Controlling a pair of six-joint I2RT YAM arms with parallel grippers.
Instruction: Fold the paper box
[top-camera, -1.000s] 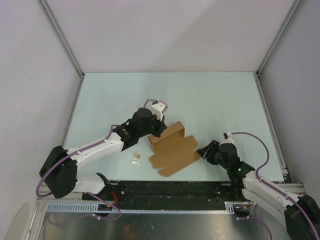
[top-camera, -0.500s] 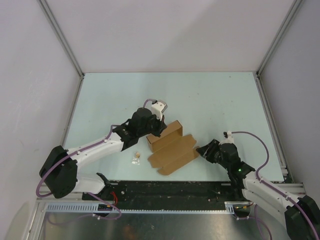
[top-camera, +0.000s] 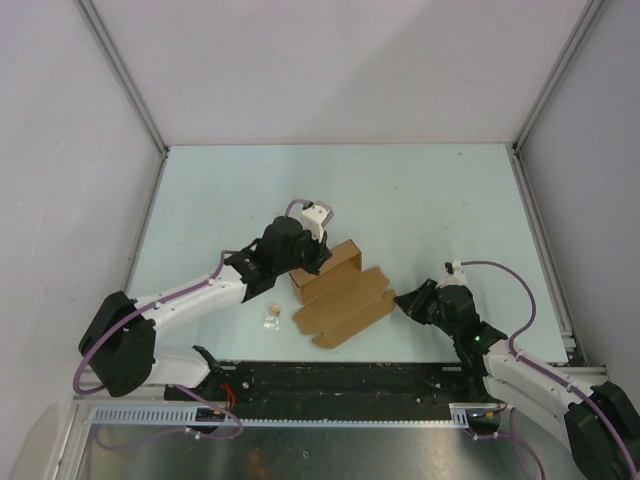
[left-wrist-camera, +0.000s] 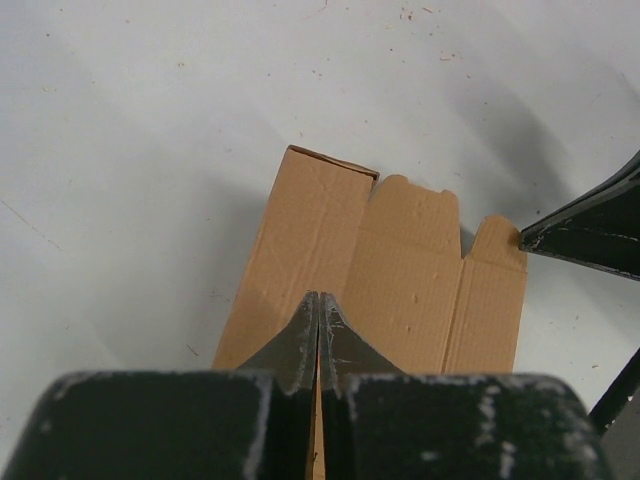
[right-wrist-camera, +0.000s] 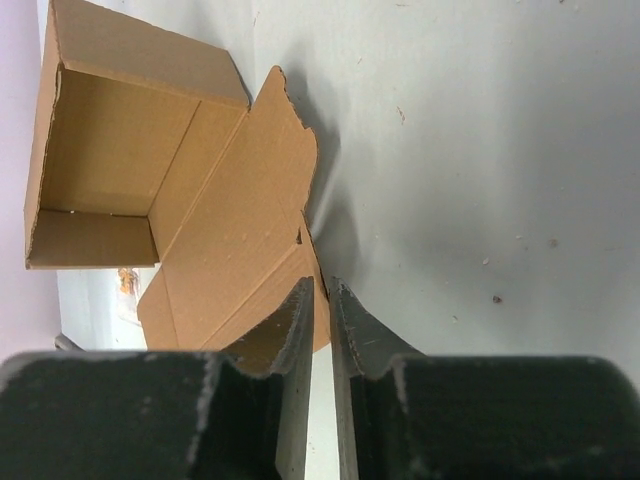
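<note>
Slipping is risked: the paper box (top-camera: 335, 292) flap's capture between the right gripper (right-wrist-camera: 322, 288) fingers cannot be told; the left gripper (left-wrist-camera: 319, 300) is clenched.

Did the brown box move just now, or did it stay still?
Yes. In the top view the paper box slid a little to the left, ending up closer to the tiny scrap, which stayed where it was on the table.

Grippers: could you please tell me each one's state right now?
Left gripper: shut, over the paper box.
Right gripper: slightly open, the paper box flap's edge between its fingers.
</note>
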